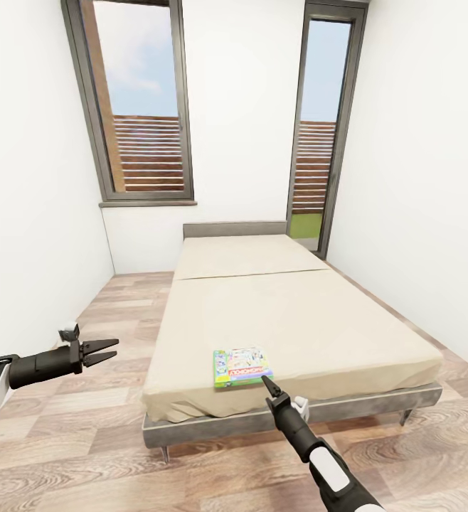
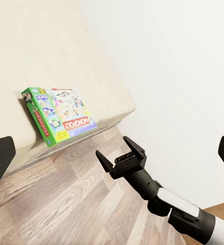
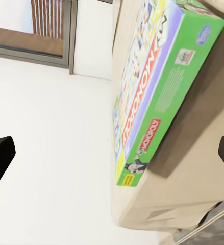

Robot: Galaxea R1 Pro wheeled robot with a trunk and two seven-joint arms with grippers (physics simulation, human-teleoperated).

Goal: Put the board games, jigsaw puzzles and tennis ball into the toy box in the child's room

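Just beyond the right fingers (image 1: 267, 382): board game (image 1: 242, 366).

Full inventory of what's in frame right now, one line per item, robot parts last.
board game: 1, white-green box with red logo, flat on the bed near its foot edge.
bed: 1, beige mattress on dark grey frame, middle of the room, head end against the far wall.
windows: 2, tall with dark grey frames, in the far wall; slatted fence and sky beyond.
floor: wood-look planks, around the bed.
walls: white, on three sides.
left gripper: 1, black, open, over the floor left of the bed, holding nothing.
right gripper: 1, black, open, at the foot edge of the bed just short of the board game, apart from it.
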